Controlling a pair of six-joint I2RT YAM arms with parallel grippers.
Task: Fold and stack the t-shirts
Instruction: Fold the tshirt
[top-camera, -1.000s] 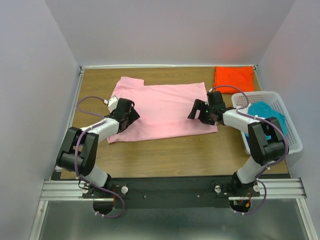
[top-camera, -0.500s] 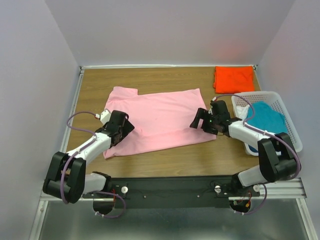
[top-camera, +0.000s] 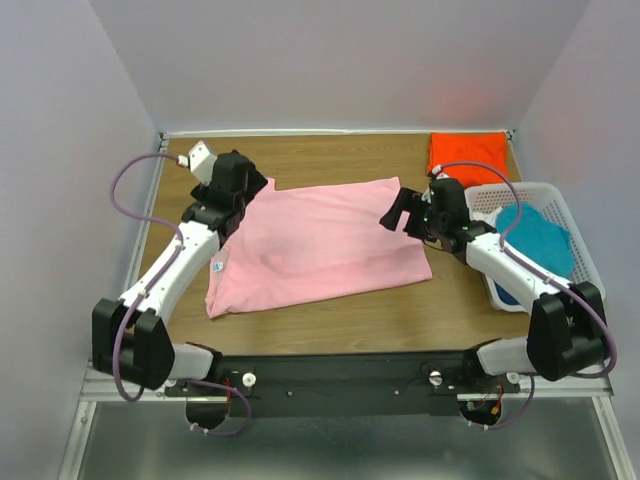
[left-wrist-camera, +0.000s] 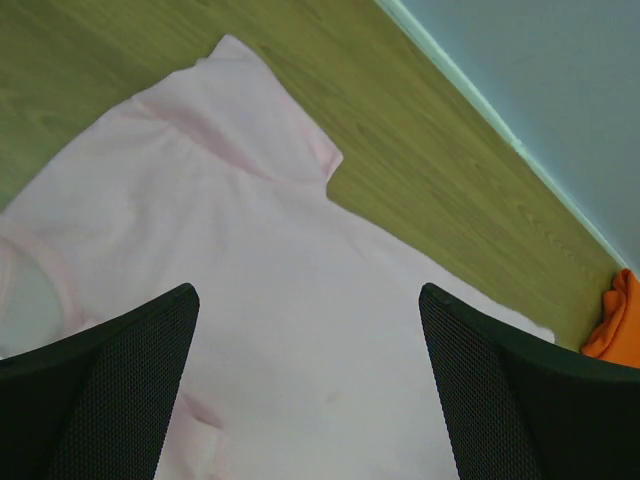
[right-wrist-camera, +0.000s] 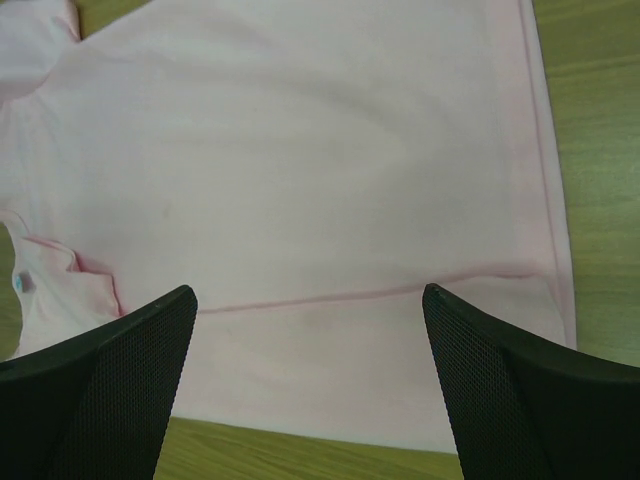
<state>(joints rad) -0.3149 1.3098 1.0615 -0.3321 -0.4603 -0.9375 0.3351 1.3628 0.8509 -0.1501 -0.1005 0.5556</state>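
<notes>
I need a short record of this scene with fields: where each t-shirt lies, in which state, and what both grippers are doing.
pink t-shirt: spread on the wooden table, in the middle
orange t-shirt: folded, at the far right corner of the table
teal t-shirt: bunched inside the white basket, at the right
left gripper: open, empty, over the pink t-shirt's far left part
right gripper: open, empty, over the pink t-shirt's right part

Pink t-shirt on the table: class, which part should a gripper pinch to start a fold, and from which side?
Probably the hem, approached from the basket side. The pink t-shirt lies flat, so only a free edge offers a lip; the open right gripper hovers well above that straight edge.
</notes>
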